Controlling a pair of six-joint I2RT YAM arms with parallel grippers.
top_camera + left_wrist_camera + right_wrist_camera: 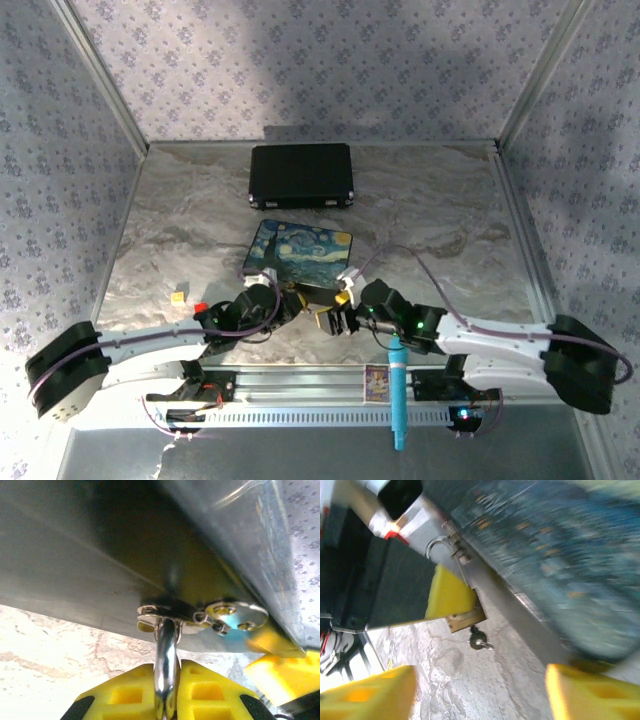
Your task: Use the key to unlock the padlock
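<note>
The padlock [465, 621] hangs from the hasp on the painted box [300, 248]. Its silver shackle [166, 667] passes up through the hasp plate [165, 612], and my left gripper [167, 695] is shut on it, yellow fingers [122, 695] on either side. In the right wrist view the brass body pokes out below the left arm's yellow finger [449, 596]. The key [477, 641] sticks out of the body's underside with a small ring on it. My right gripper [480, 695] stands open a short way from the key, nothing between its fingers [375, 692]. Seen from above, both grippers meet at the box's near edge [320, 305].
A black case [302, 175] lies at the back of the table. A small yellow cube [178, 297] and a red block [200, 305] sit just behind the left arm. A blue pen-like tool [397, 395] and a small card [377, 381] rest on the front rail.
</note>
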